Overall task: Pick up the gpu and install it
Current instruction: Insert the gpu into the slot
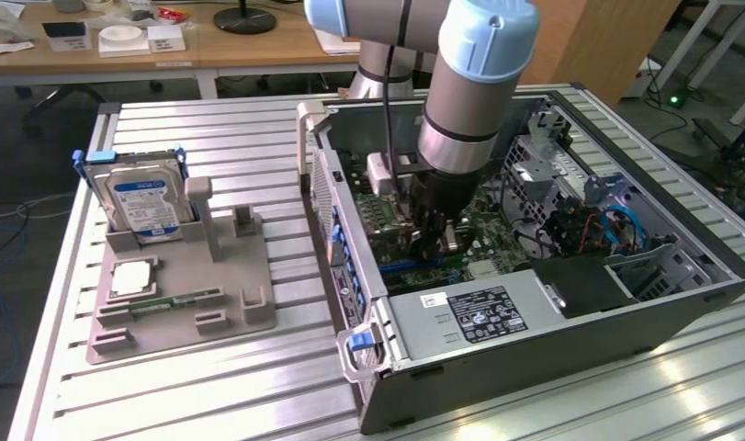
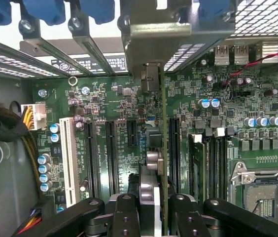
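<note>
My gripper (image 1: 429, 237) reaches down into the open computer case (image 1: 556, 342), over the green motherboard (image 2: 124, 101). It is shut on the gpu (image 2: 163, 148), which the wrist view shows edge-on as a thin dark card running up from between the black fingers (image 2: 124, 217). The card's pale metal bracket (image 2: 178, 27) is level with the slot covers at the case's rear wall. The card's lower edge stands just above the board, beside a long black expansion slot (image 2: 174, 148); I cannot tell whether it touches the slot.
Outside the case, at the exterior view's left, a grey holder (image 1: 213, 317) carries the silver hard drive (image 1: 145, 197), a processor (image 1: 129, 278) and a green memory stick (image 1: 176, 300). Inside are the power supply (image 1: 470, 317), braided cables (image 2: 1, 123) and the processor socket (image 2: 264, 182).
</note>
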